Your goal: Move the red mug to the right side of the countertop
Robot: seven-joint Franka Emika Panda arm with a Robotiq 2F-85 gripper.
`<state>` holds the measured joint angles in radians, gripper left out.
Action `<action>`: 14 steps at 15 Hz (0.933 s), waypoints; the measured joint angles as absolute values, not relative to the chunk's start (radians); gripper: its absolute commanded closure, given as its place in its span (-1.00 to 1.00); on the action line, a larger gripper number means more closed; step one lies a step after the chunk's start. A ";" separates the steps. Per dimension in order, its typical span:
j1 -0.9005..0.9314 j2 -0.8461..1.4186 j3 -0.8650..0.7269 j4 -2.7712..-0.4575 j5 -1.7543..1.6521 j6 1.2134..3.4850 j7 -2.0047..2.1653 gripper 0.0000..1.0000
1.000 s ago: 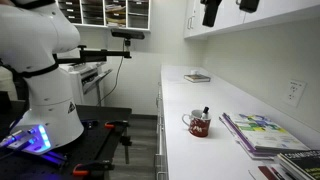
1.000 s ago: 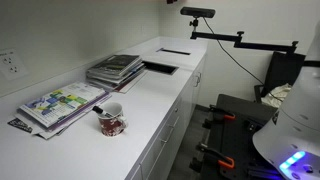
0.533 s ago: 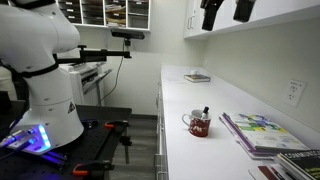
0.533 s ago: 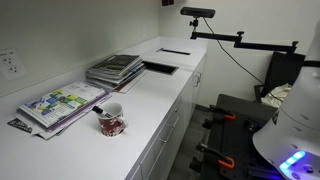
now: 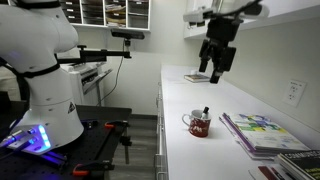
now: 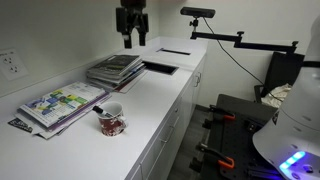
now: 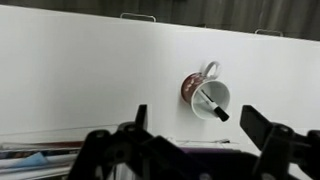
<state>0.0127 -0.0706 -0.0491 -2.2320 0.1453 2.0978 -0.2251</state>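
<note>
Gripper: the gripper [image 5: 216, 76] is seen hanging in the air above the countertop [image 5: 185, 95], pointed downward; its jaws are spread wide and nothing is held between them.
Gripper, other views: in an exterior view it [image 6: 133, 43] is seen high over the far part of the countertop [image 6: 160, 100], above a stack of magazines [image 6: 115, 70]. In the wrist view the gripper [image 7: 195, 112] comes in from the bottom, with the dark fingers [image 7: 141, 112] held far apart.
Mug: the mug [image 5: 199, 124] is stood upright on the countertop, well below the gripper and untouched by it. In the wrist view the mug [image 7: 206, 95] is seen from above, framed between the two fingers.
Mug details: a white inside and a pale handle [image 7: 211, 70] are shown; the handle is turned toward the front edge of the countertop [image 7: 90, 60]. A dark item [image 7: 212, 108] is leaned inside and pokes past the rim.
Mug neighbours: colourful magazines [image 5: 258, 133] lie just beside it, on the wall side. In an exterior view the mug [image 6: 112, 121] is seen near the front edge, close to the corner of a closed magazine [image 6: 62, 103].
Far end: a small book [image 6: 163, 68] is laid there, well apart from the mug.
</note>
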 measured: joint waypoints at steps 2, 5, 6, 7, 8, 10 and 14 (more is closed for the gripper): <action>0.016 0.014 -0.030 -2.236 0.171 2.173 -0.225 -1.00; 0.017 0.143 -0.007 -2.216 0.200 2.228 -0.227 -1.00; 0.017 0.184 0.004 -2.202 0.218 2.225 -0.238 -1.00; 0.017 0.217 0.013 -2.186 0.224 2.224 -0.246 -1.00; 0.017 0.236 0.017 -2.172 0.224 2.223 -0.248 -1.00; 0.015 0.241 0.017 -2.155 0.224 2.210 -0.248 -1.00; 0.010 0.246 0.017 -2.156 0.223 2.216 -0.246 -1.00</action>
<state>0.0102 0.2460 0.0171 -2.1559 0.2231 2.2159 -0.2460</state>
